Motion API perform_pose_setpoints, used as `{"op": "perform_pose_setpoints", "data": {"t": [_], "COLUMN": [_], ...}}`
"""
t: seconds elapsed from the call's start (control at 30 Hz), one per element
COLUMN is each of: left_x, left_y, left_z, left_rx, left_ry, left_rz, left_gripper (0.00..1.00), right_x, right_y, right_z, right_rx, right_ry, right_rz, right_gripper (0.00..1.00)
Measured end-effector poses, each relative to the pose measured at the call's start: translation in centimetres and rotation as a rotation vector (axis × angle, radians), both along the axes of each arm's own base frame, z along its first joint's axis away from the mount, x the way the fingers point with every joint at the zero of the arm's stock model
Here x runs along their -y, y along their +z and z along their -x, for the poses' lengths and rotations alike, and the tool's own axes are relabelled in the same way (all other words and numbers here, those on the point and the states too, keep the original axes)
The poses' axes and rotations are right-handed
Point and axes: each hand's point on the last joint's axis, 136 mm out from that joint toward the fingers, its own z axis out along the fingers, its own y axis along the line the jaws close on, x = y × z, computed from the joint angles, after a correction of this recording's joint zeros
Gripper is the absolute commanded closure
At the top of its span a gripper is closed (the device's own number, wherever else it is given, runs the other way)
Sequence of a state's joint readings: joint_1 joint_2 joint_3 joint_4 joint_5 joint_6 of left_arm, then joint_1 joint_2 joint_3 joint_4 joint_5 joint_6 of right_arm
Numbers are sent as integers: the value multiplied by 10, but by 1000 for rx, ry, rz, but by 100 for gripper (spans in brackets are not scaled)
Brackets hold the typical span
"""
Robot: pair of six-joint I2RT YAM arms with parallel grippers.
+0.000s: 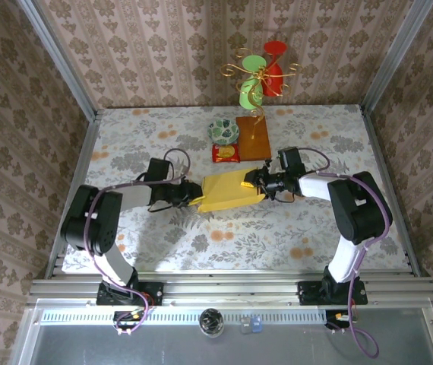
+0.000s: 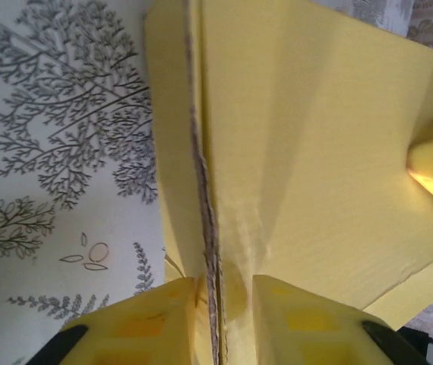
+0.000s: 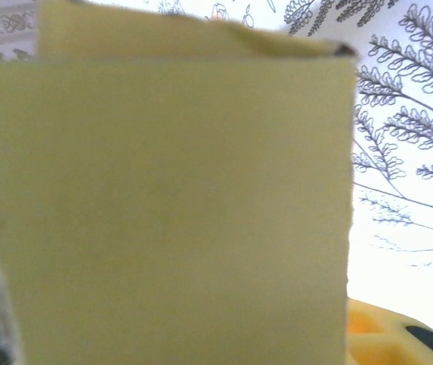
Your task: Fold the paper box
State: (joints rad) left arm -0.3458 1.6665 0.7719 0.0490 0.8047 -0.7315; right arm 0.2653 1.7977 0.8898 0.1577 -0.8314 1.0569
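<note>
Paper box point(image 1: 228, 194) lies flattish on bench point(image 1: 148, 243), just on the near side of the orange-brown board point(image 1: 253, 137), close to it but apart. Left pincer point(image 2: 224, 315) works the box end farthest from the board. Its gap is narrow, with fingers point(image 2: 163, 323) straddling a raised folded edge, not visibly clamped. Right pincer point(image 1: 253, 181) is at the box corner nearest the board. The sheet blocks its wrist view, so can't tell if it's gripping.

Handling guess: thin card, light, springy at creases. Likely to slide on the bench and buckle if pinched mid-panel. Take flap edges close to a crease, one arm pinning while the other folds. Overpinching risks a stray crease.
</note>
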Motion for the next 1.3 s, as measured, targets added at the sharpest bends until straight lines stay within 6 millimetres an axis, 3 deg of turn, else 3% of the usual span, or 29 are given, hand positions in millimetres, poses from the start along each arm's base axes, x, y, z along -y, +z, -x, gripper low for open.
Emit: {"op": "perform_pose_setpoints", "data": {"t": [0.1, 0.27, 0.33, 0.43, 0.63, 0.77, 1.13, 1.3], "left_x": [-4, -11, -4, 1, 0, -7, 1, 9], "left_y": [23, 91, 121, 140, 120, 98, 49, 46], "left_z": [-5, -10, 4, 28, 71, 87, 78, 68], "left_rx": [92, 477, 692, 903, 1162, 1258, 1257, 1253], "left_ry": [11, -19, -97, -204, -457, -561, -730, -742], "left_rz": [-23, -93, -105, -129, -229, -290, -342, -328], "left_gripper": [67, 58, 48, 43, 19, 14, 14, 21], "right_x": [-1, 0, 2, 5, 12, 15, 17, 19], "right_y": [5, 17, 23, 27, 34, 36, 31, 26], "right_z": [0, 1, 3, 12, 30, 42, 64, 67], "right_rx": [-48, -138, -192, -295, -487, -580, -736, -776], "right_ry": [-31, -92, -123, -160, -229, -254, -253, -248], "right_rz": [-28, -67, -83, -92, -108, -109, -129, -134], "right_gripper": [59, 59, 59, 59, 61, 60, 60, 60]}}
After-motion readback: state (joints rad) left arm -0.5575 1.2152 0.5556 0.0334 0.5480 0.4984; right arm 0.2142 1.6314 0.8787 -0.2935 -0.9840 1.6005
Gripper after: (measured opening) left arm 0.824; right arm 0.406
